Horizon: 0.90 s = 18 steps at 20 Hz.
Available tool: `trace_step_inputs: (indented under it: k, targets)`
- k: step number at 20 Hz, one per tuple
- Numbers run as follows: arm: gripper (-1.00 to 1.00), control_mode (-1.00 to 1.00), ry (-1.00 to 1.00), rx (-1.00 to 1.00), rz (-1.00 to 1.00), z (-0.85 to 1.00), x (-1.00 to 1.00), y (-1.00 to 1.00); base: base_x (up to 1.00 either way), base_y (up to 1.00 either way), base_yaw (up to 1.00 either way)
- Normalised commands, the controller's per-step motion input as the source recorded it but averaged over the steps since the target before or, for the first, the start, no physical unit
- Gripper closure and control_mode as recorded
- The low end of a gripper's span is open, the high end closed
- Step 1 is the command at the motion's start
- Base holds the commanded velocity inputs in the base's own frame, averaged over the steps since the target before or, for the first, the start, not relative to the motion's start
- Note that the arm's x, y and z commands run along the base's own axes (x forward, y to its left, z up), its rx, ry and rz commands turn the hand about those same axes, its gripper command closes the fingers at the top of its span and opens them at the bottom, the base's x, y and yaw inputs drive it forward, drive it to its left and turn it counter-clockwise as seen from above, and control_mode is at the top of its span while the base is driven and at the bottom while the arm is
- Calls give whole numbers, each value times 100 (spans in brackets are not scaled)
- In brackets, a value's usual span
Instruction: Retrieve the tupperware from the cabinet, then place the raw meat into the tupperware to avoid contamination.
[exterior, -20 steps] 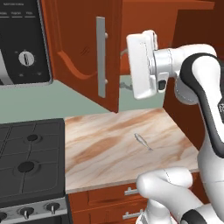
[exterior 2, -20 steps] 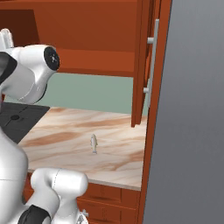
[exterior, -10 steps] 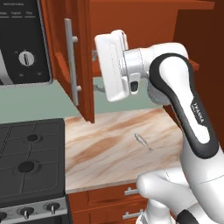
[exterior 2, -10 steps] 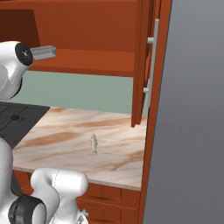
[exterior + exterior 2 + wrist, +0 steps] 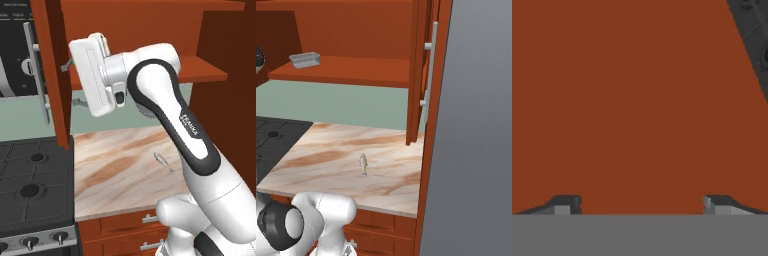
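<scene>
**Door swung wide, box up on the shelf behind my hand**

Nearest to me on the counter (image 5: pixel 316 165) lies the meat (image 5: pixel 363 164), a thin silvery sliver, alone in the middle of the marble. In the left base view it sits just to the left of the arm's lower link, its long axis running roughly from the back wall toward the front edge. It can wait.

Above it my hand (image 5: pixel 642 204) is up at cabinet (image 5: pixel 356 30) height. In the hand view its two tips stand wide apart with nothing between them, facing flat red-brown wood at close range. I judge that to be the left door (image 5: pixel 52 75), which in the left base view hangs open just beside the hand, its bar handle (image 5: pixel 36 75) on the far side toward the stove (image 5: pixel 30 180). I cannot tell whether the tips touch the wood.

Farthest back, the tupperware (image 5: pixel 305 60) rests on the shelf (image 5: pixel 346 67), at its left end, near the front edge, long side roughly along the shelf. That is what the next move turns on: the hand points left at the door, while the box lies behind the hand and deeper in. I judge I must turn the wrist back toward the opening before reaching in. The right door (image 5: pixel 418 70) stands open too, well clear of that path.
</scene>
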Motion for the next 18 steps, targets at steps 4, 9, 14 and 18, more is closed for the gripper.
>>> trace_step_inputs:
  k: [4, 9, 14, 18]
  targets:
    - [-100, -100, -2, -7, 0, 0, -1, 2, 0, 0, 0]
    - [-100, -100, -10, -3, 0, 0, -22, -31, 0, 0, 0]
    - [-100, -100, -14, -1, 0, 0, -23, -38, 0, 0, 0]
    - [-100, -100, -28, -9, 0, 0, -33, -36, 0, 0, 0]
